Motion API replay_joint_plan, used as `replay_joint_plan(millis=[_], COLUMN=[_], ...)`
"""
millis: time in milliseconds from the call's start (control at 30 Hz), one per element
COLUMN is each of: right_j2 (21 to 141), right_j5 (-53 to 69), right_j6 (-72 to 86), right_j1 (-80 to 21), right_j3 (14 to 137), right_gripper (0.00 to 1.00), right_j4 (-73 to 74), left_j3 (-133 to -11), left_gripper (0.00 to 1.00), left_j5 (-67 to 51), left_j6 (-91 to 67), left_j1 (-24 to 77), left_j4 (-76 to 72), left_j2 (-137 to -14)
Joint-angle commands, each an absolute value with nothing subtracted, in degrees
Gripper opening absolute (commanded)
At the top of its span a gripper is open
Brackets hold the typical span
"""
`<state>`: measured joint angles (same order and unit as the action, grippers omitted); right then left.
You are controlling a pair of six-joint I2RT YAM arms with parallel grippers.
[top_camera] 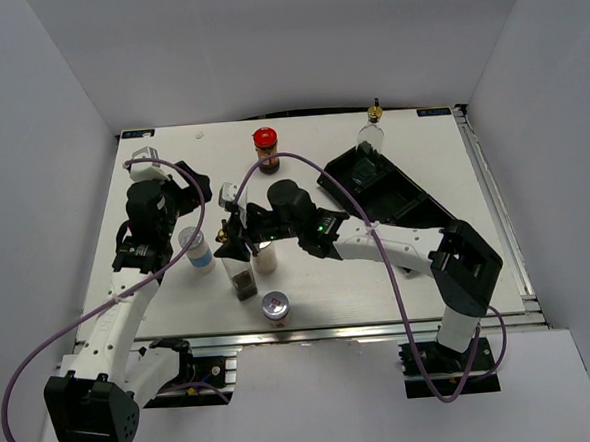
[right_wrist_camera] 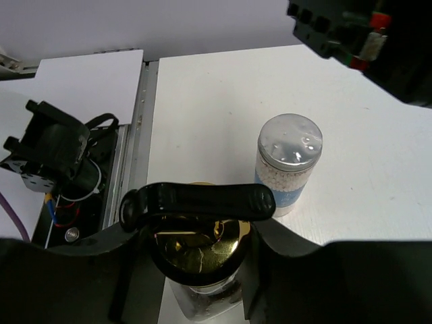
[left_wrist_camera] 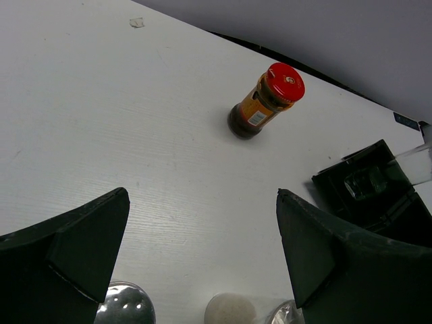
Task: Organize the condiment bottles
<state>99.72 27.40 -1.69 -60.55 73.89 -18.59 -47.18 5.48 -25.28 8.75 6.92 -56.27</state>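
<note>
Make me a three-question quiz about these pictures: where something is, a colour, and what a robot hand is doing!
1. Where is the dark jar with the red lid? A) standing on the white table B) up in the air C) on the floor
2. What colour is the label on the silver-lidded shaker of white grains? A) green B) blue C) pink
3. What is the right hand doing? A) hanging open B) squeezing the clear glass bottle with the gold top C) holding a spoon
Answers: 1 A, it stands upright on bare tabletop; 2 B, a blue band wraps its lower part; 3 B, it is shut around the bottle.
</note>
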Motion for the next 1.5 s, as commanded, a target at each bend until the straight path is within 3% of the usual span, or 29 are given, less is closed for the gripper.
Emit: replay_joint_plan(millis=[0,100,300,833,1133,1467], right_j2=[100.02,99.32,98.35,104.15,98.44,92.73], right_j5=[25.84,25.40,19.70,16.97,15.56,11.69], right_j6=[-0.53,-0.88,-3.69,4.57,4.84,-2.54], right_j1=[-60.73,-60.82,-60.65,-49.58,-37.46,-31.65], right_j3=[75.41,75.76,78.91,91.23,88.95,89.03], right_gripper=[0.24,0.12,0.00,0.00,0.00,0.00], right_j4=[-22.41,-22.50,-22.76,-28.39,-29.00,-21.72], left_j3=[-46.32,-46.41,-46.05,-46.94,-45.88,-46.23], left_gripper=[0.98,0.98,0.98,0.98,0.98,0.98], left_j5=[6.50,6.85,9.05,13.18,13.89,14.50], left_j6=[-24.26,-24.26,-24.00,-23.20,-21.97,-21.71], left_j1=[8.88,8.88,8.88,8.88,8.88,8.79], left_j4=[6.68,6.86,6.85,7.47,6.42,5.54], left_j2=[-54.05,-54.14,-53.88,-53.79,-54.32,-56.07])
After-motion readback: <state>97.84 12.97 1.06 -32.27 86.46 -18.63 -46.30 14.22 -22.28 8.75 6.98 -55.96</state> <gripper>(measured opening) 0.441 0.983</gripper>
